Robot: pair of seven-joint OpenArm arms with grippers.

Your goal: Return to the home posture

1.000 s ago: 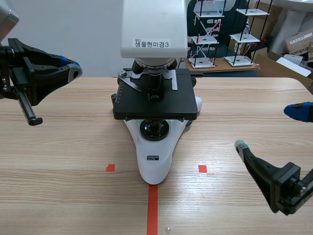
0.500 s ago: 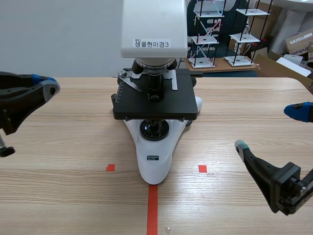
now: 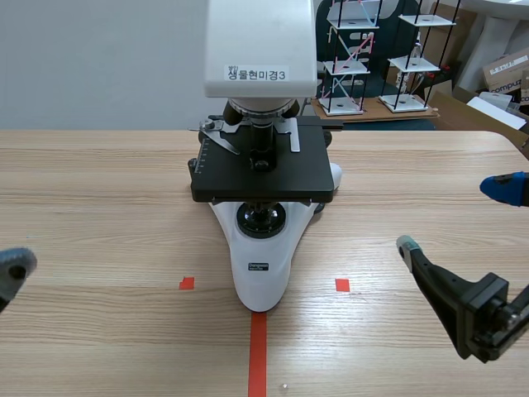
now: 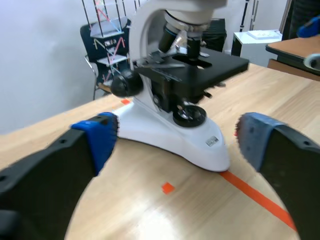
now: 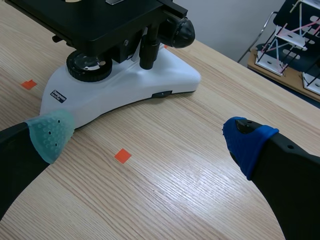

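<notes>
The left arm has moved since a second ago: it was at the far left of the table, level with the microscope's stage, and now only one grey fingertip [image 3: 15, 265] of it shows in the scene view, at the table's left edge. The right arm has not shifted. The left gripper [image 4: 172, 137] stands wide open with nothing in it. In its wrist view the two blue pads sit far apart, and the microscope [image 3: 260, 174] lies ahead of them, with its white foot pointing towards the gap. The right gripper [image 3: 455, 217] is likewise spread open and empty, low on the right side of the table [image 3: 99, 190]. One finger carries a grey-green pad [image 5: 50, 134] and the other a blue one [image 5: 246, 141], and both are clear of the microscope, which stands ahead of that gripper. The microscope sits upright in the middle of the table, touched by neither arm. It has a white body, a black square stage [image 3: 263, 175] and a white label [image 3: 257, 74] on its head, and the tip of its foot rests at the end of the orange-red tape line. Behind the table stand wire racks [image 3: 355, 58] and a cardboard box [image 3: 506, 70].
</notes>
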